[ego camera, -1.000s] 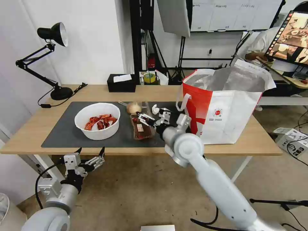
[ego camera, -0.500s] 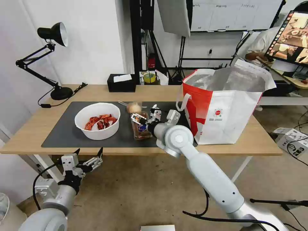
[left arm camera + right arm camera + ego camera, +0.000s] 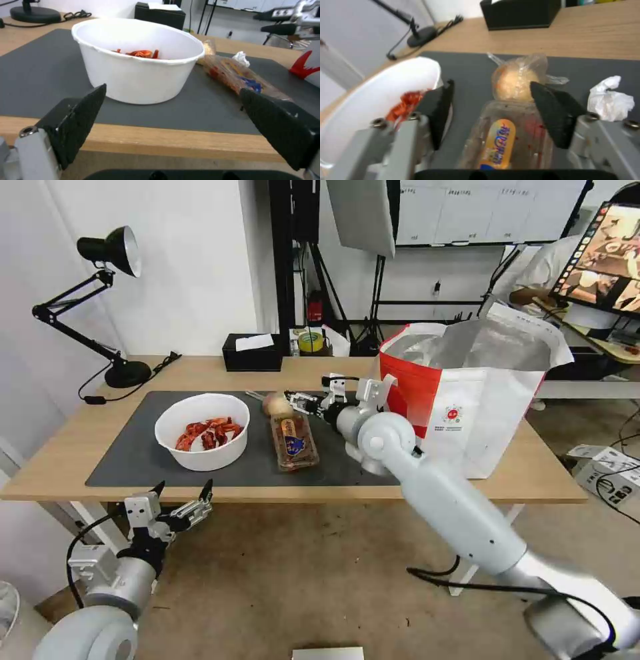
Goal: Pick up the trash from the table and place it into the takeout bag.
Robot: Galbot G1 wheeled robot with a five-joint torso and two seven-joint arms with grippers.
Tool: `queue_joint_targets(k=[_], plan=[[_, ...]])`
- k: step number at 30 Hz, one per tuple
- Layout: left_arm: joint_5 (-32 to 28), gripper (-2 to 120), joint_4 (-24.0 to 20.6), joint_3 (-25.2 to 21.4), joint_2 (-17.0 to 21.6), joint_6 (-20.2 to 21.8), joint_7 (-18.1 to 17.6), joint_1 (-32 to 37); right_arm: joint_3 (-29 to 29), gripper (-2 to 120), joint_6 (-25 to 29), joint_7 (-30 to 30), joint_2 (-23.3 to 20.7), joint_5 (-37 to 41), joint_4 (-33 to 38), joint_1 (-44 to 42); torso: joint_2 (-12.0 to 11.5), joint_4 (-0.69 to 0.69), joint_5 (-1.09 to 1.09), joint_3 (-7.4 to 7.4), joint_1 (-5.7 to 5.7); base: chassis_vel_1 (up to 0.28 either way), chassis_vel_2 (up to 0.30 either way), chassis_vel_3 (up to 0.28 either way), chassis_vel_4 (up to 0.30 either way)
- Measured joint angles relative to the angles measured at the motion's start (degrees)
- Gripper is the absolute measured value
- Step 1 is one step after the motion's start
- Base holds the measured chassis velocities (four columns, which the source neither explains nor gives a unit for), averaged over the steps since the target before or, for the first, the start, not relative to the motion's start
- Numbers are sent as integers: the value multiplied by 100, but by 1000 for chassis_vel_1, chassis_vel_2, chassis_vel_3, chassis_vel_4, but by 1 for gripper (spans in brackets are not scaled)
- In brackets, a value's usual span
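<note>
On the table (image 3: 63, 450), a white bowl (image 3: 202, 430) of red shells sits on the dark mat (image 3: 130, 450). To its right lies the clear tray (image 3: 294, 442), with the clear bag holding a tan lump (image 3: 276, 405) just behind it. My right gripper (image 3: 301, 401) hovers open over the tray's far end, its fingers (image 3: 438, 112) pointing at the lump (image 3: 516, 80). The crumpled tissue (image 3: 610, 99) lies beside it. The takeout bag (image 3: 467, 400) stands open at the right. My left gripper (image 3: 180, 501) hangs open in front of the table's front edge, facing the bowl (image 3: 136, 62).
A black desk lamp (image 3: 110, 300) stands at the back left with its cord on the table. A black tissue box (image 3: 252, 352) and a tape roll (image 3: 310, 341) sit along the back edge. A cardboard box (image 3: 610, 473) lies on the floor at the right.
My right gripper has moved away from me, from above the tray's middle to its far end near the bagged lump. The left arm has barely shifted.
</note>
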Motion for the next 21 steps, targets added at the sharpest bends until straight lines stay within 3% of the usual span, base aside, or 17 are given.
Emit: queue_joint_targets(k=[6, 11, 15, 21], plan=[[-27, 100, 60, 77, 95, -8, 10, -77, -248, 34, -94, -1297, -133, -720, -661, 332, 0, -2, 0, 0, 0, 0, 0, 0, 0], [-74, 100, 103, 94, 138, -44, 27, -87, -407, 19, -67, -1952, -106, -1070, -1048, 462, 0, 0, 0, 0, 0, 0, 0, 0, 0], [-156, 100, 208, 133, 219, -86, 46, -176, -551, 0, 35, -2472, -29, -1356, -1437, 569, 0, -1, 0, 0, 0, 0, 0, 0, 0], [-195, 100, 361, 184, 318, -107, 53, -281, -676, 0, 128, -2584, 187, -1496, -1881, 695, 0, 0, -1, 0, 0, 0, 0, 0, 0]])
